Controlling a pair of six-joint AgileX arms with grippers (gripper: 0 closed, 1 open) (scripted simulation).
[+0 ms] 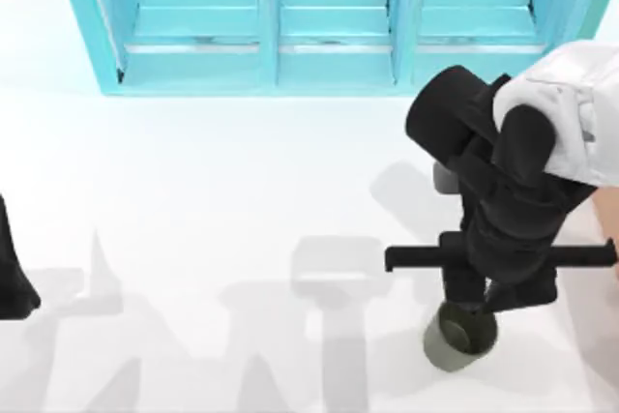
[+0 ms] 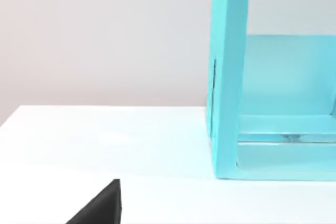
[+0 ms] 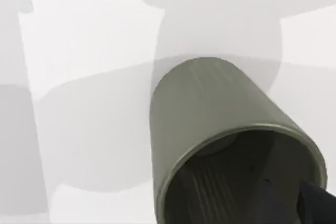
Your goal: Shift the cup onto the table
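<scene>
The dark grey-olive cup [image 1: 458,338] is at the front right of the white table [image 1: 193,191], upright with its round mouth facing up. My right gripper [image 1: 491,299] reaches down onto the far side of its rim and is shut on it. In the right wrist view the cup [image 3: 210,108] is very close, and one dark finger [image 3: 317,203] sits inside the rim. I cannot tell whether the cup's base touches the table. My left arm [image 1: 14,273] is parked at the left edge, with a black finger [image 2: 100,208] low over the table.
A turquoise shelf unit [image 1: 329,16] with three open bays runs along the back; its end wall [image 2: 228,77] stands ahead of the left wrist. A tan edge [image 1: 607,210] peeks out at the far right behind the right arm.
</scene>
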